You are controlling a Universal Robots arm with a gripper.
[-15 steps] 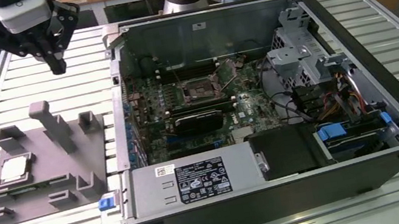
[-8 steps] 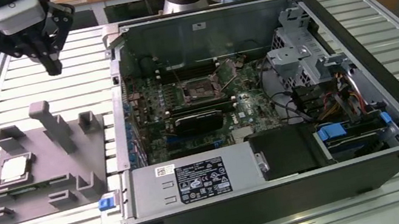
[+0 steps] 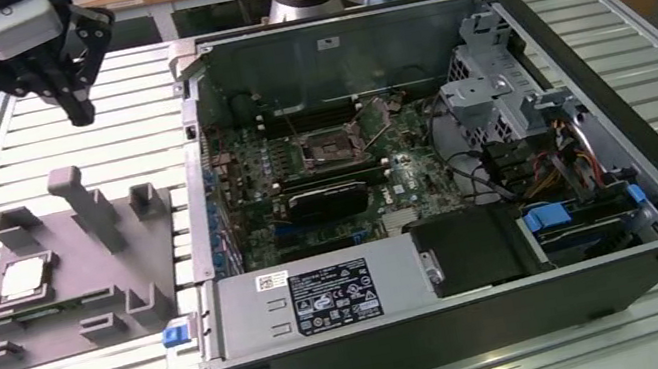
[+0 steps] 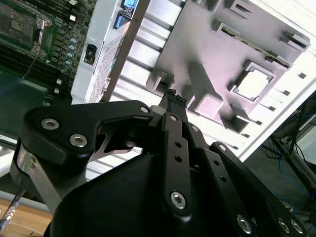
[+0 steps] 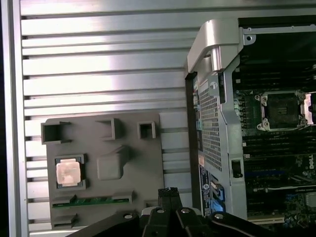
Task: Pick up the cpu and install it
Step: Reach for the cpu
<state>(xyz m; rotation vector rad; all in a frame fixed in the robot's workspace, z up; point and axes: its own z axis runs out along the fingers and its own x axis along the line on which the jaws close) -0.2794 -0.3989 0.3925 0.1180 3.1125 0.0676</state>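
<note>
Above the slatted metal worktop (image 3: 38,144) in the exterior view, black jaws pinched together, empty, small square silver-topped cpu (image 3: 25,282) resting in grey plastic fixture plate (image 3: 83,284), well apart from them, second wrist view, cpu (image 4: 253,84) beyond the closed jaws, first wrist view, cpu (image 5: 68,174) in its recess.

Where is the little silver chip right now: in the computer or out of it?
Out. The cpu lies flat in a recess of the grey fixture; the motherboard socket is empty.
</note>
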